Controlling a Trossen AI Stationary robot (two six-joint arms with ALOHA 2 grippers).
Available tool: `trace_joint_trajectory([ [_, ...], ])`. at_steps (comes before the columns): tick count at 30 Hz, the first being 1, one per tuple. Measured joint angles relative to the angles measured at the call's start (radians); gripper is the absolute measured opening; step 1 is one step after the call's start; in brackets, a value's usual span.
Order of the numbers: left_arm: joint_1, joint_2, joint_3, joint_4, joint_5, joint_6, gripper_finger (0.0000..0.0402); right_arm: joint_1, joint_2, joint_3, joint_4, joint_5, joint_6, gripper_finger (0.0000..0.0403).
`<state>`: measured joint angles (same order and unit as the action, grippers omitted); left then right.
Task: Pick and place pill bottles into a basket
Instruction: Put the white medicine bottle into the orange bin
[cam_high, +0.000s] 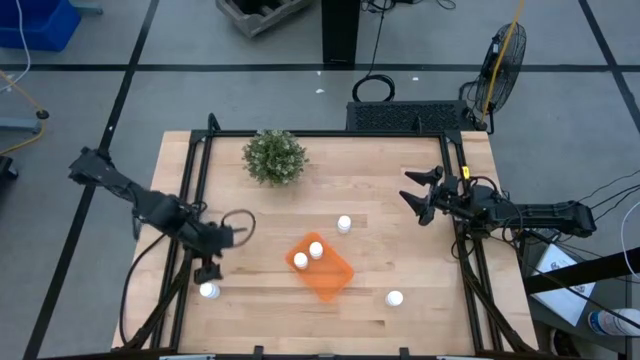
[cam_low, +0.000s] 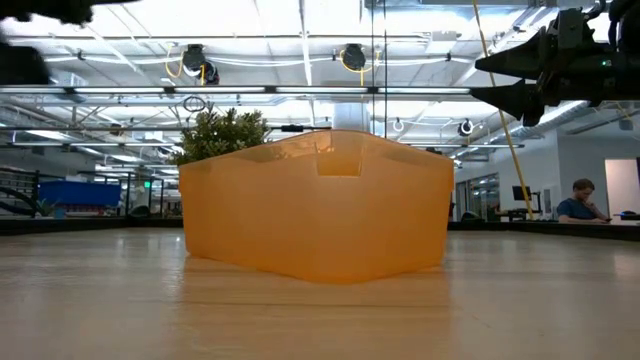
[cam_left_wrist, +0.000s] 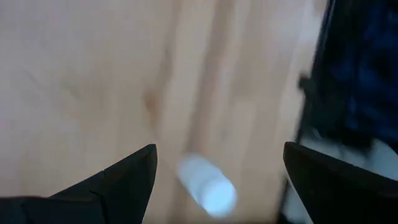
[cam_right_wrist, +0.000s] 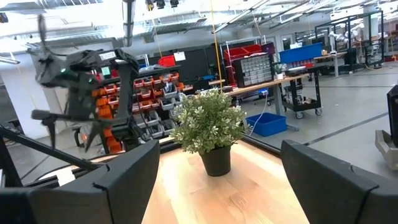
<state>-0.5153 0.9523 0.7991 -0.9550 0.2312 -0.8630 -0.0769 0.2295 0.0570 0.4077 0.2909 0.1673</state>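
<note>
The orange basket (cam_high: 322, 267) sits near the table's middle front, with two white pill bottles (cam_high: 308, 255) inside. Three more bottles stand on the wood: one beyond the basket (cam_high: 344, 224), one at the front right (cam_high: 394, 298), one at the front left (cam_high: 209, 290). My left gripper (cam_high: 208, 270) is open, pointing down just above the front-left bottle, which shows between its fingers in the left wrist view (cam_left_wrist: 208, 186). My right gripper (cam_high: 415, 194) is open and empty, raised at the table's right side.
A green potted plant (cam_high: 274, 157) stands at the table's far left of centre. Black frame rails run along the table's left (cam_high: 190, 200) and right (cam_high: 462, 230) edges. Bare wood lies between the basket and the right arm.
</note>
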Motion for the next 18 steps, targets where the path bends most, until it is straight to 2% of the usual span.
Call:
trace_joint_trajectory([
  [4,-0.054,0.127,0.036,-0.133,0.115,-0.092,0.0351,0.000,0.000,0.000,0.014,0.001,0.000,0.0325],
  [7,-0.087,0.208,0.061,-0.191,0.138,-0.104,0.0351,0.000,0.000,0.000,0.022,0.001,0.000,0.0325],
  [12,-0.121,0.305,0.093,-0.194,0.126,-0.122,0.0351,0.000,0.000,0.000,0.030,0.000,-0.018,0.0325],
  [18,-0.178,0.364,0.123,-0.196,0.027,-0.203,0.0351,0.000,0.000,0.000,0.033,0.000,-0.046,0.0325],
])
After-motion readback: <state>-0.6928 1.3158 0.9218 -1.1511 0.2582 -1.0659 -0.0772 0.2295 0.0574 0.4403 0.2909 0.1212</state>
